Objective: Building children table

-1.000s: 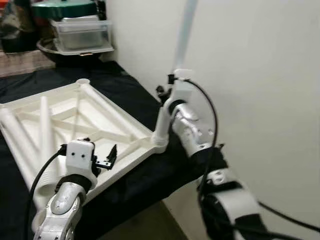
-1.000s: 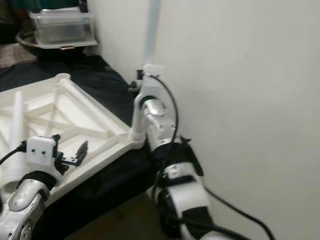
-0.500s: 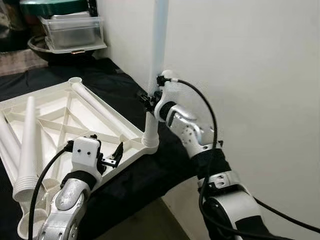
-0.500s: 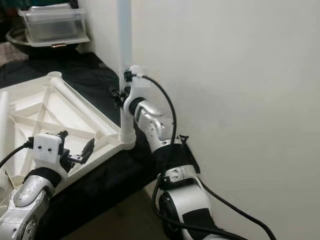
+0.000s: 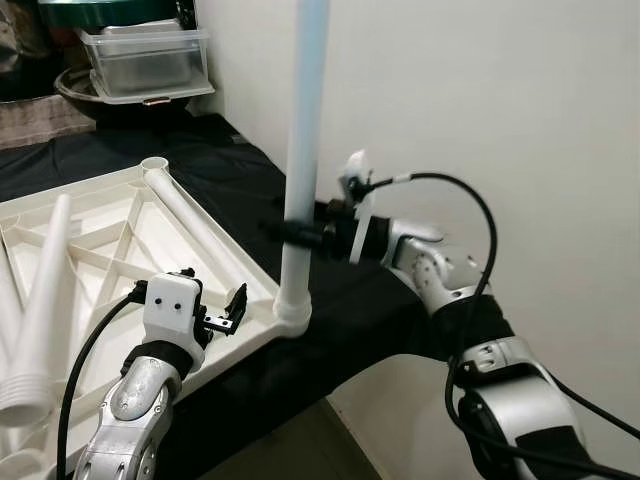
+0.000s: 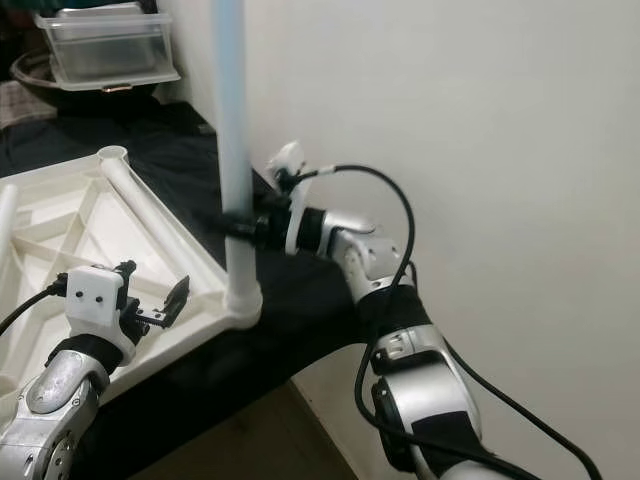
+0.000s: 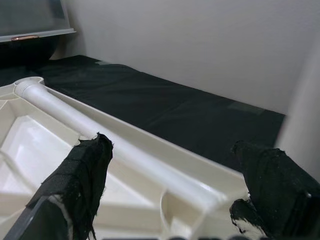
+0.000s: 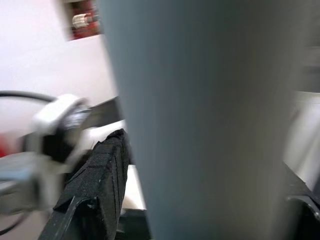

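The white table top point(image 5: 110, 240) lies upside down on a black cloth. One white leg point(image 5: 305, 120) stands upright in the socket at its near right corner. My right gripper point(image 5: 293, 232) reaches in level from the right and is open around the leg a little above the socket; in the right wrist view the leg point(image 8: 200, 120) sits against a black finger point(image 8: 95, 190). My left gripper point(image 5: 225, 312) is open just above the table top's front edge, left of the socket. In the left wrist view its fingers point(image 7: 80, 185) frame the edge rail point(image 7: 100, 135).
Loose white legs point(image 5: 40, 290) lie on the table top's left side. A clear plastic box point(image 5: 145, 62) on a dark bowl stands at the back. A white wall point(image 5: 480, 100) runs close along the right. The black surface ends just in front of the socket.
The leg has gone from tilted to upright in the corner socket. My right arm has swung out to the right and now has its open fingers around the leg from the side.
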{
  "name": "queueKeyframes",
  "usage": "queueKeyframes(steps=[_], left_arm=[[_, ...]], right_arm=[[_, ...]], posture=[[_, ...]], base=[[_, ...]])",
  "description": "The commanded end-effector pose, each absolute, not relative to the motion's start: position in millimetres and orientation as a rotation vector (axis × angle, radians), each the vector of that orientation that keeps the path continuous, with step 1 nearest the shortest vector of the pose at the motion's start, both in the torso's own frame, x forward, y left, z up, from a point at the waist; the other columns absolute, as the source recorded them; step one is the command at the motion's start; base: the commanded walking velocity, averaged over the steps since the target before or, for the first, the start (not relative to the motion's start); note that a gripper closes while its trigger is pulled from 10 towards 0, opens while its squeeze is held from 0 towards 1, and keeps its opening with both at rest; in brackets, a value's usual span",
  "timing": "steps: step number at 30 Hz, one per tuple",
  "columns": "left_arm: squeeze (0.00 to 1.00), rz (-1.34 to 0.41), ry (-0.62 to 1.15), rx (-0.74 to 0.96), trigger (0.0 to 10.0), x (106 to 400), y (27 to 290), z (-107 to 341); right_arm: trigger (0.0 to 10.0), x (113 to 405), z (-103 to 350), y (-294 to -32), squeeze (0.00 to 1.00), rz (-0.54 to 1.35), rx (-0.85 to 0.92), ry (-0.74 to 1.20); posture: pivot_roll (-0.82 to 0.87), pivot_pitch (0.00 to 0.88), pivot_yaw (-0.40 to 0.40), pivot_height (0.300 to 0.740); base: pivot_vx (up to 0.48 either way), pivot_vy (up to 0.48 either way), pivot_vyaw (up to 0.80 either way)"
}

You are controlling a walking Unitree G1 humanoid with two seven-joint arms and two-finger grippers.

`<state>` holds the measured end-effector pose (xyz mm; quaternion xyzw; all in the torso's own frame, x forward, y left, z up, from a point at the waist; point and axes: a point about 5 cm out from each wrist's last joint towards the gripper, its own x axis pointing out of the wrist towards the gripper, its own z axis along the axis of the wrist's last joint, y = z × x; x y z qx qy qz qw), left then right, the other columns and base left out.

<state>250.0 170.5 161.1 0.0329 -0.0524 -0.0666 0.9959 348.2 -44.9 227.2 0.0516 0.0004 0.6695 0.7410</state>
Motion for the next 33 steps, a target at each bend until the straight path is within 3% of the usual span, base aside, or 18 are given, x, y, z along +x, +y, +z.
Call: queueKeyframes(steps=[1,2,3,4,5,6,9,11,12,14,17,21,22,25,26,30,31,33], left_arm=[[0.00,-0.142,-0.098,0.075,10.0,249,171,160],[0.00,-0.139,-0.098,0.077,10.0,249,171,160],[0.00,-0.133,-0.098,0.079,10.0,248,173,160],[0.00,-0.133,-0.098,0.079,10.0,248,173,160],[0.00,-0.128,-0.099,0.080,10.0,247,174,160],[0.00,-0.122,-0.098,0.082,10.0,247,175,161],[0.00,-0.116,-0.097,0.083,10.0,245,176,160],[0.00,-0.114,-0.095,0.083,10.0,243,176,159],[0.00,-0.114,-0.095,0.083,10.0,243,176,159],[0.00,-0.105,-0.093,0.081,10.0,243,177,159],[0.00,-0.104,-0.092,0.078,10.0,245,176,158],[0.00,-0.121,-0.094,0.073,10.0,247,172,159],[0.00,-0.134,-0.096,0.074,10.0,249,170,160],[0.00,-0.139,-0.097,0.076,10.0,251,170,160],[0.00,-0.140,-0.098,0.077,10.0,251,171,161],[0.00,-0.138,-0.101,0.079,10.0,252,173,162],[0.00,-0.135,-0.103,0.078,10.0,251,173,162],[0.00,-0.135,-0.103,0.078,10.0,251,173,162]], right_arm=[[10.0,343,228,-35,0.00,1.546,0.089,-0.020],[10.0,344,228,-33,0.00,1.553,0.083,-0.024],[8.7,347,228,-30,0.00,1.527,0.085,-0.032],[8.7,347,228,-30,0.00,1.527,0.085,-0.032],[5.1,351,228,-29,0.00,1.488,0.093,-0.035],[0.0,358,228,-29,0.00,1.409,0.093,-0.036],[0.0,368,227,-32,0.00,1.280,0.076,-0.039],[0.0,389,220,-47,0.00,0.900,0.091,0.044],[0.0,389,220,-47,0.00,0.900,0.091,0.044],[0.0,400,203,-75,0.00,0.410,0.117,0.123],[0.0,389,190,-76,0.00,0.265,0.165,0.137],[0.0,373,187,-56,0.00,0.299,0.184,0.124],[10.0,361,190,-30,0.00,0.415,0.222,0.108],[10.0,355,198,-15,0.00,0.509,0.273,0.064],[10.0,354,206,-11,1.00,0.575,0.291,0.025],[10.0,352,221,-8,1.00,0.718,0.313,-0.032],[10.0,350,228,-8,0.00,0.822,0.317,-0.047],[10.0,350,228,-8,0.00,0.822,0.317,-0.047]], posture=[[0.10,0.000,-0.116,0.740],[0.11,0.000,-0.126,0.740],[0.12,0.000,-0.131,0.740],[0.12,0.000,-0.131,0.740],[0.12,0.000,-0.131,0.740],[0.12,0.000,-0.135,0.740],[0.12,0.000,-0.136,0.740],[0.12,0.000,-0.136,0.740],[0.12,0.000,-0.136,0.740],[0.11,0.000,-0.130,0.740],[0.09,0.000,-0.110,0.740],[0.09,0.000,-0.101,0.740],[0.08,0.000,-0.089,0.740],[0.08,0.000,-0.089,0.740],[0.08,0.000,-0.092,0.740],[0.09,0.000,-0.099,0.740],[0.09,0.000,-0.104,0.740],[0.09,0.000,-0.104,0.740]], base=[[0.000,0.000,0.00],[0.000,0.000,0.00],[0.000,0.000,0.00],[0.000,0.000,0.00],[0.000,0.000,0.00],[0.000,0.000,0.00],[0.000,0.000,0.00],[0.000,0.000,0.00],[0.000,0.000,0.00],[0.000,0.000,0.00],[0.000,0.000,0.00],[0.000,0.000,0.00],[0.000,0.000,0.00],[0.000,0.000,0.00],[0.000,0.000,0.00],[0.000,0.000,0.00],[0.000,0.000,0.00],[0.000,0.000,0.00]])
